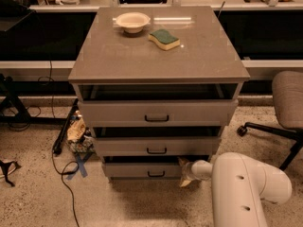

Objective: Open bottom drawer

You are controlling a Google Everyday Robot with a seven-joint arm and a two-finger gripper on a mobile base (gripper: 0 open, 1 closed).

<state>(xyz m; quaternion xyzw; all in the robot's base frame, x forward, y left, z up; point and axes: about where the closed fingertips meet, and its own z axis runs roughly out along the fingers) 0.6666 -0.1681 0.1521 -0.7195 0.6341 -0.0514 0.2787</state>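
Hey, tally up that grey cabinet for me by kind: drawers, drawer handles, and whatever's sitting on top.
drawers: 3 (top drawer, middle drawer, bottom drawer)
black handles: 3
bowl: 1
sponge: 1
Total: 8
The gripper is down at the bottom drawer's right end.
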